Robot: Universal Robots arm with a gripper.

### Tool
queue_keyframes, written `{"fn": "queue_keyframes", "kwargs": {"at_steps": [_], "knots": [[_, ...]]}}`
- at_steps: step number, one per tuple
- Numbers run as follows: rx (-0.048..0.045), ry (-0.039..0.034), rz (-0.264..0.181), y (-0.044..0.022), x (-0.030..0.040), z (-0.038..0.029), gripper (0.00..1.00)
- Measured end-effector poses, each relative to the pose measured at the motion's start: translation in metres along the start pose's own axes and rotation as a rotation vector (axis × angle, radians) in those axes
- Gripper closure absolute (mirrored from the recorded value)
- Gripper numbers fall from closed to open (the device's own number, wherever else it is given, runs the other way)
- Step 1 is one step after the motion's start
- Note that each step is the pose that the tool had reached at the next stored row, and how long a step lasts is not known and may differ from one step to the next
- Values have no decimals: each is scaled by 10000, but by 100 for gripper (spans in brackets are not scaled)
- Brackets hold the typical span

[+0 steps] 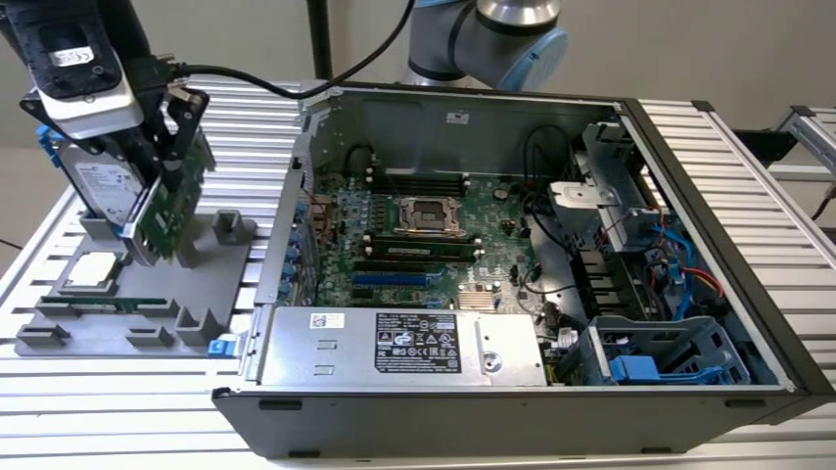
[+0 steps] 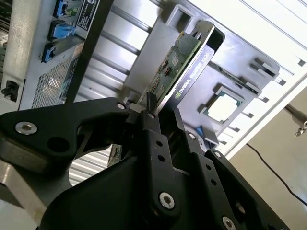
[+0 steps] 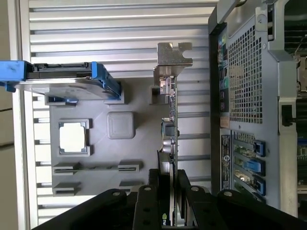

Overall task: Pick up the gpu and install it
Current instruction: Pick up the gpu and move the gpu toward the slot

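The gpu (image 1: 170,211) is held clamped in the tool (image 1: 167,162), upright at the edge of the grey holder (image 1: 196,294) nearest the computer case (image 1: 392,421).

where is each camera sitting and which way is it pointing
Exterior view: off the arm, looking down into the open computer case and the gray parts tray; shows the arm and gripper.
First wrist view: on the wrist, looking down past the gripper at the tray, hard drive and the case's outer wall.
Second wrist view: on the wrist, looking along the gripper at a slant across the tray.
Shared: both wrist views show the gripper shut on the gpu.
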State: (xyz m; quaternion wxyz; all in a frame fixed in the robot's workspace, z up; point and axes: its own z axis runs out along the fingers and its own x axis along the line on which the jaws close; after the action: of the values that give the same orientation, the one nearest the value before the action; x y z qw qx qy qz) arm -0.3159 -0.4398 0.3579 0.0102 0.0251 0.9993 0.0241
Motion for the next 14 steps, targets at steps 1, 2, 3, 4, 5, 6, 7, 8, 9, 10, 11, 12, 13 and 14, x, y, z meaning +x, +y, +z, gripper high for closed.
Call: {"fn": "queue_keyframes", "kwargs": {"at_steps": [1, 2, 3, 4, 5, 6, 7, 8, 9, 10, 11, 12, 13, 14], "knots": [[-1, -1, 0, 1, 0, -14, 100], [-1, -1, 0, 2, -1, -29, 100], [-1, -1, 0, 2, -1, -44, 100], [-1, -1, -1, 3, -1, -60, 100], [-1, -1, 0, 4, -1, -76, 100], [-1, -1, -1, 4, -2, -93, 100], [-1, 0, -1, 5, -2, -109, 100], [-1, -1, 0, 6, -3, -126, 100], [-1, 0, 0, 7, -3, -145, 100], [-1, -1, 0, 8, -3, -163, 100], [-1, -1, -1, 9, -4, -182, 100], [-1, -1, -1, 10, -4, -200, 100], [-1, 0, -1, 11, -4, -219, 100], [0, 0, -1, 11, -5, -237, 100]]}}
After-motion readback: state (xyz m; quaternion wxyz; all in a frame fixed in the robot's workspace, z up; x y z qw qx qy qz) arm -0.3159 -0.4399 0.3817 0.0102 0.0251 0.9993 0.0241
